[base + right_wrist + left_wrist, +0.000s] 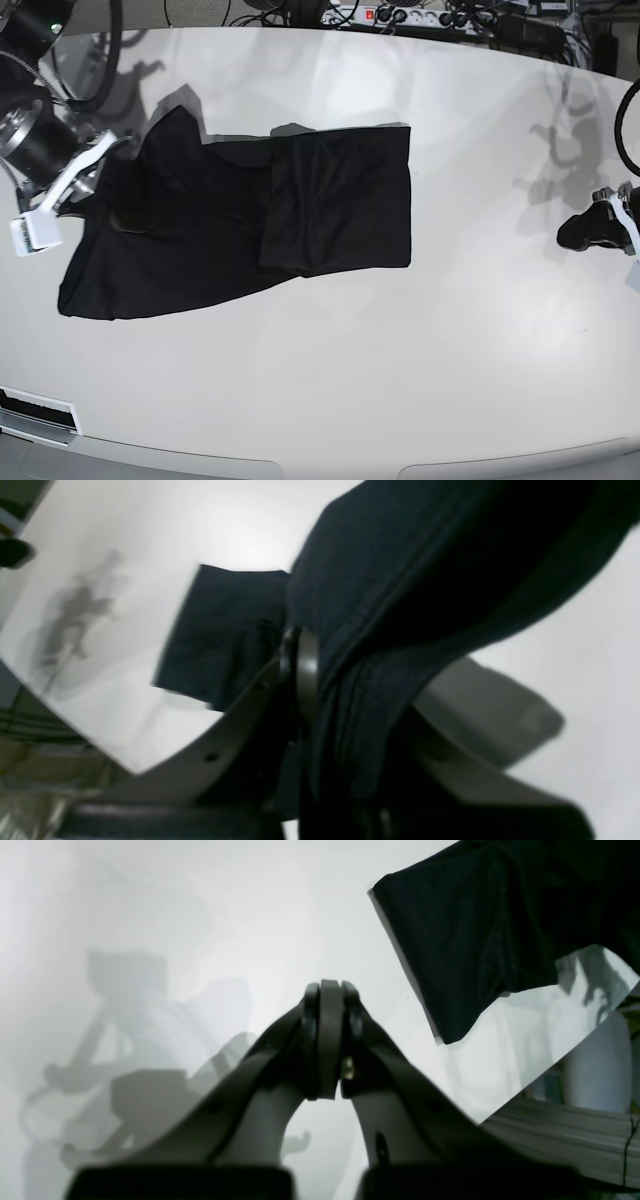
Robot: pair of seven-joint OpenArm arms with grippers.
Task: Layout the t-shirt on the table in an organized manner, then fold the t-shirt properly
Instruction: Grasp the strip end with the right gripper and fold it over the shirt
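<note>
The black t-shirt (300, 215) lies spread across the middle-left of the white table (330, 380), with one part folded over on its right side. My right gripper (306, 652) is shut on a bunched fold of the t-shirt (400, 605) and holds the shirt's left end raised high; in the base view this right gripper (105, 180) is at the far left. My left gripper (327, 990) is shut with nothing in it, hovering over bare table. A corner of the t-shirt (475, 940) lies beyond it, apart. In the base view the left gripper (577, 232) is at the far right.
Cables and a power strip (400, 15) run along the table's far edge. The table's curved front edge (330, 465) is close to the camera. In the left wrist view the table edge and floor (565, 1140) show at lower right.
</note>
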